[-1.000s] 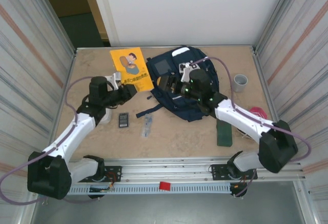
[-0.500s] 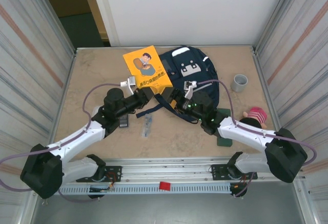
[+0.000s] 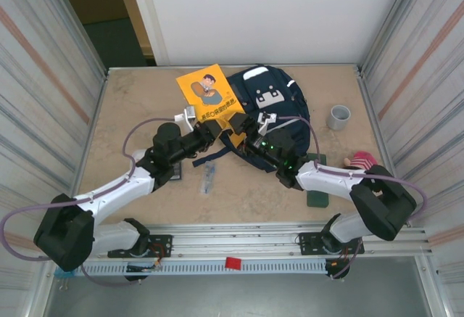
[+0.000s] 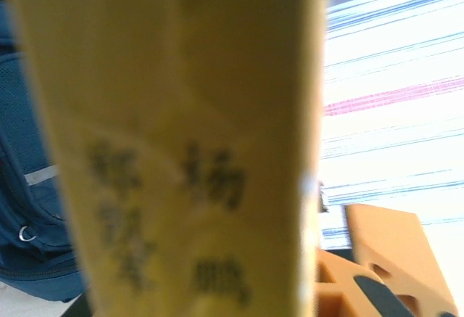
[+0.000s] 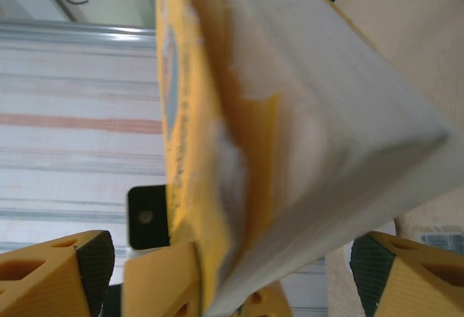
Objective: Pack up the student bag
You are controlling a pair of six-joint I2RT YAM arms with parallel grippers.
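The step in hand is getting the yellow picture book (image 3: 209, 93) into the student bag (image 3: 283, 103). The bag lies flat at the far middle of the table (image 3: 130, 106), front panel up. From above, the book's right edge overlaps the bag's left side.

The left gripper (image 3: 209, 131) has its jaws clenched on the book's near edge and holds it tilted up off the table. Its wrist camera looks closely at the yellow cover, with navy fabric behind.

The right gripper (image 3: 249, 133) sits at the book's near right corner, jaws released and spread wide. In its wrist view the fingers (image 5: 61, 270) stand either side of the page block without pinching it.

This reads as a two-handed steadying or a handover — not yet an insertion. The next move likely calls for the right jaws to close on that corner. It also needs an open mouth on the bag — I cannot make one out from above.
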